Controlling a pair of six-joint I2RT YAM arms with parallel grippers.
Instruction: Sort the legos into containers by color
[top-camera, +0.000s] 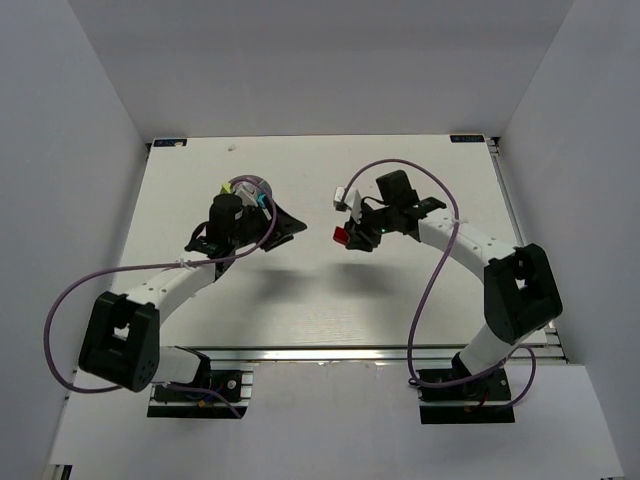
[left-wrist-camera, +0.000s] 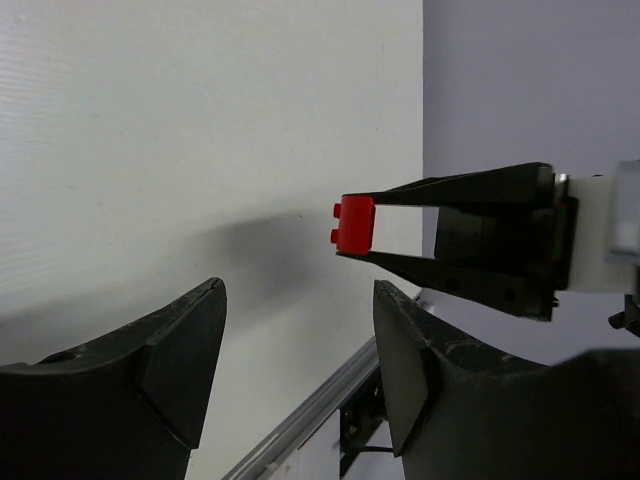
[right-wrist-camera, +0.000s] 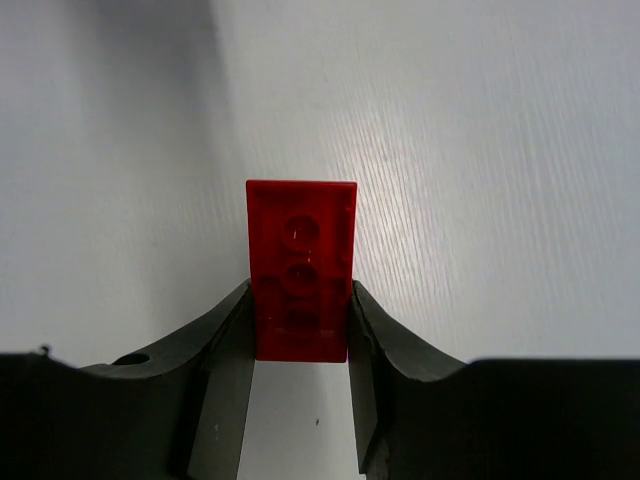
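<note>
**Red brick clamped in the right gripper, above mid-table**

The red lego (right-wrist-camera: 301, 262) is a small, glossy rectangular brick. In the right wrist view it sits at centre frame with its long side running up and down, and the face toward the camera carries three round marks in a row. In the left wrist view it appears right of centre, with two studs sticking out of its left side. Its soft shadow lies apart from it on the white table (top-camera: 330, 300), so the brick is off the surface. From the top view it is a red spot just right of the frame's centre, between the two arms.

The right gripper (right-wrist-camera: 300, 310) is closed on this brick. Its two dark fingers (right-wrist-camera: 225, 335) press the long sides of the lower half, and the upper half sticks out past the tips. The jaws stand only as far apart as the brick is wide.

The left gripper (left-wrist-camera: 300, 295) has its fingers spread, with nothing held between them. In the top view it hangs left of centre, over the round dish (top-camera: 255, 183). The arm hides most of the dish, and a cyan piece (top-camera: 263, 200) shows at its right edge.
</note>
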